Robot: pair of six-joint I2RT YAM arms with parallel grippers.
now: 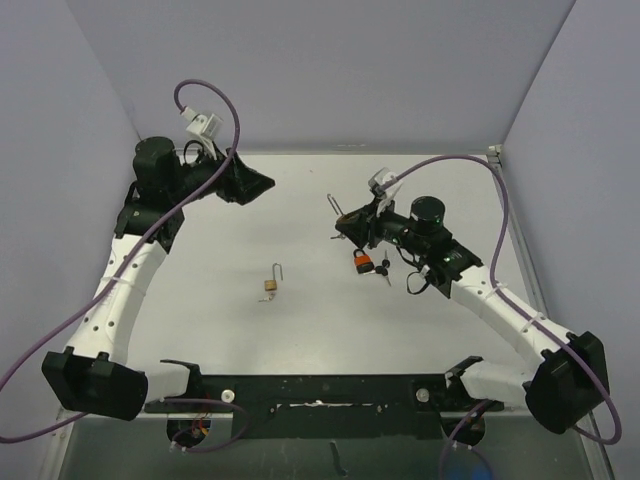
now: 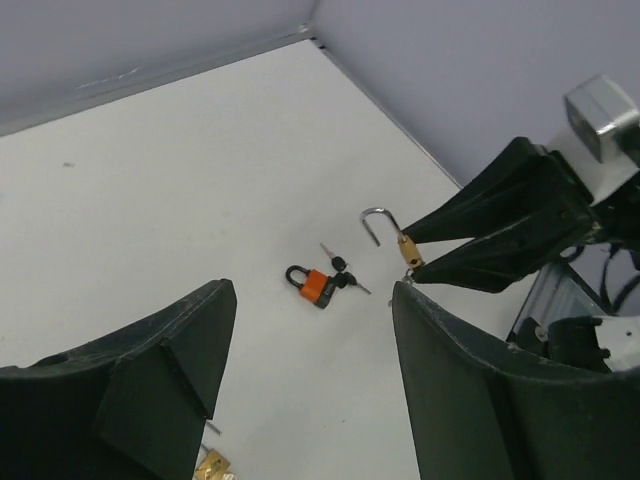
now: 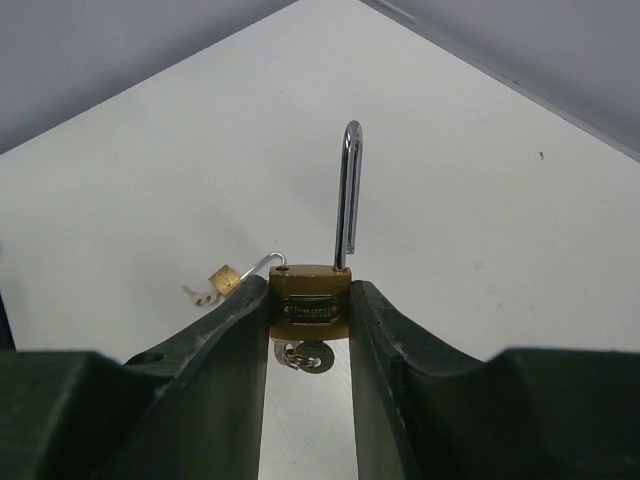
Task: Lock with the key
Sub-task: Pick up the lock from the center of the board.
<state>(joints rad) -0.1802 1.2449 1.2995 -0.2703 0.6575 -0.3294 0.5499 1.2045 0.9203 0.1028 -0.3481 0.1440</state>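
The right gripper [image 3: 311, 290] clamps the body of a brass padlock [image 3: 310, 305] between its fingers, with a key [image 3: 305, 357] in the end facing down. The long shackle [image 3: 348, 190] is open and points upward, across the fingers. The lock is held up near the orange padlock [image 1: 361, 262]. A smaller brass padlock [image 1: 271, 285] lies well to the left of the orange padlock. Farther left, the left gripper [image 1: 264, 184] gapes wide and empty.

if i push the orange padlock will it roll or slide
Likely slide, not roll: the orange padlock lies flat on the table. Its keys look loosely attached, so they'd probably trail or swing. Compact and solid-looking, it's probably heavy for its size.
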